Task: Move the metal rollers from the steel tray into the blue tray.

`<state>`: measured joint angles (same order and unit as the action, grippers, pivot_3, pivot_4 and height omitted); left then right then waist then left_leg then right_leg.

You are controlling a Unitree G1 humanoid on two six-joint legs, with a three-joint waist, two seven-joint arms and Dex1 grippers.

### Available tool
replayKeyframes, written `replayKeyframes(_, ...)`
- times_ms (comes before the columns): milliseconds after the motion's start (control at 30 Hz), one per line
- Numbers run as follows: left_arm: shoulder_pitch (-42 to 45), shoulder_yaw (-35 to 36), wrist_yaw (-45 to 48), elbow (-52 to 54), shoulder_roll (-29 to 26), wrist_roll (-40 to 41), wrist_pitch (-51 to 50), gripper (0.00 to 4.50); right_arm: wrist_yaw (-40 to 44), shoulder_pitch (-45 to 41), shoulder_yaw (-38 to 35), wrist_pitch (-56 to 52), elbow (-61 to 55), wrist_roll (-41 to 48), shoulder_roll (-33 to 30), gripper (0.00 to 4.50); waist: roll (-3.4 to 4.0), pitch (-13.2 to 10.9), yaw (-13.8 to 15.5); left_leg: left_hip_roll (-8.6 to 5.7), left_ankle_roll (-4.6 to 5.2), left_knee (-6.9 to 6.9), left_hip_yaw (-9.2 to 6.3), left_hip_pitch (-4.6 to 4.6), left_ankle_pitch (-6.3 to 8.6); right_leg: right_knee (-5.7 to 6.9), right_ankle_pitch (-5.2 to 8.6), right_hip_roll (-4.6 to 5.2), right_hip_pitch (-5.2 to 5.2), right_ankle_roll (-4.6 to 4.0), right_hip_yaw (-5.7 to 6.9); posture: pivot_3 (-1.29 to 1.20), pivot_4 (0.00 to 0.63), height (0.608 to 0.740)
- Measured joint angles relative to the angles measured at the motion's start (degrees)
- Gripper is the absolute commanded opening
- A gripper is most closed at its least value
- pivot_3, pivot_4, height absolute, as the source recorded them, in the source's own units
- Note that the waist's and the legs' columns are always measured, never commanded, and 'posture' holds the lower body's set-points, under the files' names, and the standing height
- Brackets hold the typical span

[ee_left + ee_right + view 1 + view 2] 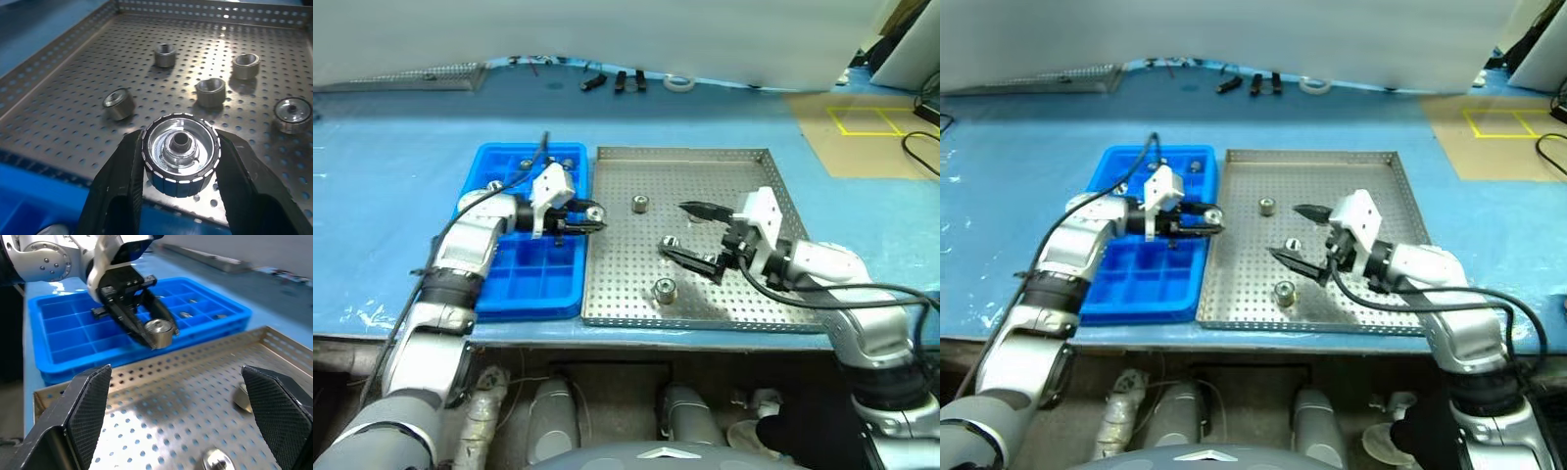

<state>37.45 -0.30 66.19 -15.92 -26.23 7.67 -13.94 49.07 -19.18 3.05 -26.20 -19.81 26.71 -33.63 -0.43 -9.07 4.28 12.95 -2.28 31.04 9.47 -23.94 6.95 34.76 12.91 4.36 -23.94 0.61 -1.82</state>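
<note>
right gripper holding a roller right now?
No. The right gripper stands wide open with nothing between its fingers; the left gripper grips a roller.

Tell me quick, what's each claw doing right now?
Left claw: closed on a metal roller, at the blue tray's edge.
Right claw: open, holding nothing, over the steel tray.

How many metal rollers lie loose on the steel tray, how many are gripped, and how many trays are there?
Loose metal rollers on the steel tray: 5
Held metal roller in the left gripper: 1
Trays, the steel tray and the blue tray: 2
Total: 8
</note>
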Motion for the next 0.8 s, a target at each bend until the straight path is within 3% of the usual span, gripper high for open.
replayKeyframes(167,-10.96,6.53,-11.22,15.1,-1.41,1.97,-6.07,1.74,6.12,-11.2,5.5,4.69,9.94,-2.29,4.48,4.5,0.02,-0.02,2.04,0.01,0.0,-0.01,-0.12,-0.23,0.0,0.04,0.03,0.01,-0.12,-0.05,0.18,0.3,0.15,0.74)
replayKeyframes(400,-22.31,13.54,-25.91,27.26,-0.77,2.3,-9.77,1.74,13.04,-17.42,9.05,9.86,19.2,-4.38,8.64,4.5,0.02,-0.02,6.0,0.04,-0.03,0.18,-0.55,-0.76,-0.01,0.09,0.05,0.0,-0.27,-0.08,0.55,0.38,0.15,0.74)
replayKeyframes(567,-27.06,15.73,-35.04,28.74,1.68,1.1,-9.79,1.74,15.62,-20.07,9.27,12.25,22.84,-5.31,10.17,4.5,0.02,-0.02,7.84,0.02,-0.1,0.29,-0.9,-0.97,-0.06,0.11,0.05,0.02,-0.26,-0.08,0.8,0.4,0.15,0.74)
replayKeyframes(800,-24.84,14.31,-42.39,24.23,3.77,-0.4,-9.57,1.74,16.96,-20.13,9.36,12.75,23.55,-5.68,11.0,4.5,0.02,-0.02,9.36,0.05,-0.15,0.46,-0.98,-1.05,-0.09,0.28,0.04,0.02,-0.29,-0.06,0.88,0.37,0.15,0.74)
